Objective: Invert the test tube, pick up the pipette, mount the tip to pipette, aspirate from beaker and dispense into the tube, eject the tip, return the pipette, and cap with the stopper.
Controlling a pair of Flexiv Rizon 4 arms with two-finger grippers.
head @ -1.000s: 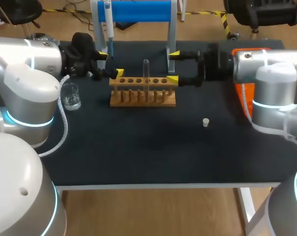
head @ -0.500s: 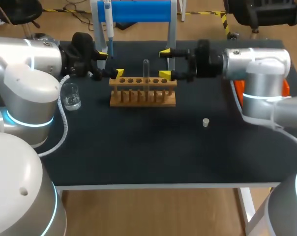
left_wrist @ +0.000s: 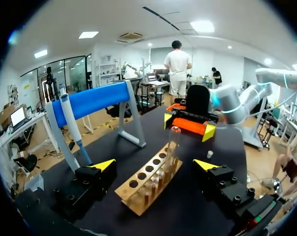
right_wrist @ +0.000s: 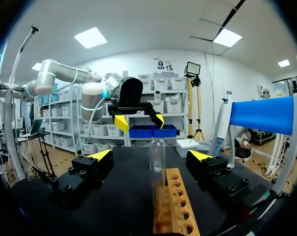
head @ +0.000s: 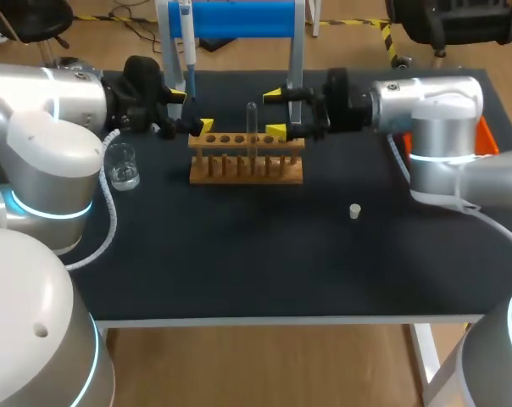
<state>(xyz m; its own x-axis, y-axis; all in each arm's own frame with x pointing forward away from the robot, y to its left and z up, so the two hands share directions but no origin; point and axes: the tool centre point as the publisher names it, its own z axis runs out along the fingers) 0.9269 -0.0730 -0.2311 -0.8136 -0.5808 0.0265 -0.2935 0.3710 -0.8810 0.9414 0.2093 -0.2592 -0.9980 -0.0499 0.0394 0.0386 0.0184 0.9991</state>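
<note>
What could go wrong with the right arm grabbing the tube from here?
The test tube stands tall in the rack; if the open fingers of the right gripper close off-centre, it may tip or drag the rack. The left gripper sits open at the rack's other end, so the two arms could collide over it.

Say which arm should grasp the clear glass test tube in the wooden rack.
Right, likely: the right gripper is open with the clear glass test tube centred ahead; the left gripper sits farther off, at the wooden rack's end.
</note>
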